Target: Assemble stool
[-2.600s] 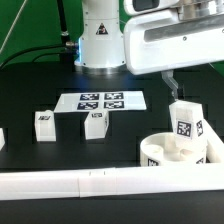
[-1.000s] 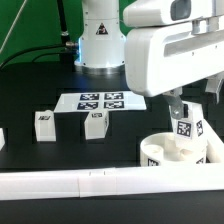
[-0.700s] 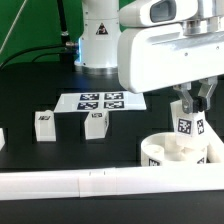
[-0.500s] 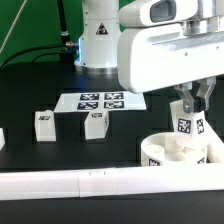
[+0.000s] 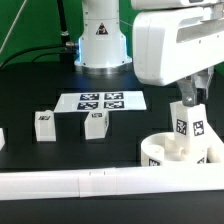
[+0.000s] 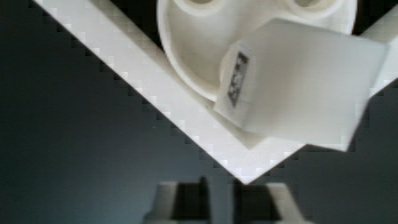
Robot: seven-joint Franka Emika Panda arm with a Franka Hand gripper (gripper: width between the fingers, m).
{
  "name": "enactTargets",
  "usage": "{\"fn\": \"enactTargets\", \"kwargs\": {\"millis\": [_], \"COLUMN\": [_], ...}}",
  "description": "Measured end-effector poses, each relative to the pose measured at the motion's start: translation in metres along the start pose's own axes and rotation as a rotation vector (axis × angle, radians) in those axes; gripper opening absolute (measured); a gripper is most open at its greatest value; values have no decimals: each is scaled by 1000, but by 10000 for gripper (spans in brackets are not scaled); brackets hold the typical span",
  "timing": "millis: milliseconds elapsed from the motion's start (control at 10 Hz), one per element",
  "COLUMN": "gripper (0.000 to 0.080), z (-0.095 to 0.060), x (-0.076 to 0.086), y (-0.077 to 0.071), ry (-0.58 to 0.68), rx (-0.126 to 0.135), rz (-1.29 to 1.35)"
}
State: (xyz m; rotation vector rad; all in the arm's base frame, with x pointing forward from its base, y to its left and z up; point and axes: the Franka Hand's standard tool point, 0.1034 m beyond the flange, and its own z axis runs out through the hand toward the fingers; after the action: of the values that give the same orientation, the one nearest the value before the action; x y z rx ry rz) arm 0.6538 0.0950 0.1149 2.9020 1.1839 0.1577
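Observation:
The round white seat disc (image 5: 163, 152) lies at the exterior view's right, against the long white rail. One tagged leg (image 5: 189, 128) stands upright on it. My gripper (image 5: 187, 97) hangs just above that leg's top, its fingers close together with nothing between them. In the wrist view the gripper (image 6: 219, 200) sits apart from the leg (image 6: 302, 85) and the seat disc (image 6: 214, 20). Two loose legs (image 5: 43, 122) (image 5: 96, 123) stand on the black table at the left.
The marker board (image 5: 100, 101) lies behind the loose legs, in front of the arm's base (image 5: 100, 40). A long white rail (image 5: 60, 182) runs along the front; its corner shows in the wrist view (image 6: 160, 110). A white piece (image 5: 2, 138) pokes in at the left edge.
My arm's body has shifted toward the exterior view's right, and the fingers look narrower over the leg. The leg has turned in place; the seat disc and loose legs have not moved.

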Motion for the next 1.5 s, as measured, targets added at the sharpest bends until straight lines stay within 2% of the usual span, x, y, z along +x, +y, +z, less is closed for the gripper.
{"fn": "enactTargets", "kwargs": {"millis": [200,300,400,500,700,900,1200,1300,1400,1500], "gripper": [402,402,581,631,645,649,649,536,536,332], "z": [1,4,6,8,21,38,42,42,42,42], "x": [-1,-4,-6,-7,-16,-17,-15,-15,-15,-15], "y": [-2,-6,-11,-15,-25,-41,-43,-43,-44,-44], "ry": [-7,-27,-45,-47,-54,-49,-50,-51,-51,-53], "rx": [5,18,30,33,39,39,35,35,35,33], "rz": [49,119,156,192,215,215,223,249,327,402]}}
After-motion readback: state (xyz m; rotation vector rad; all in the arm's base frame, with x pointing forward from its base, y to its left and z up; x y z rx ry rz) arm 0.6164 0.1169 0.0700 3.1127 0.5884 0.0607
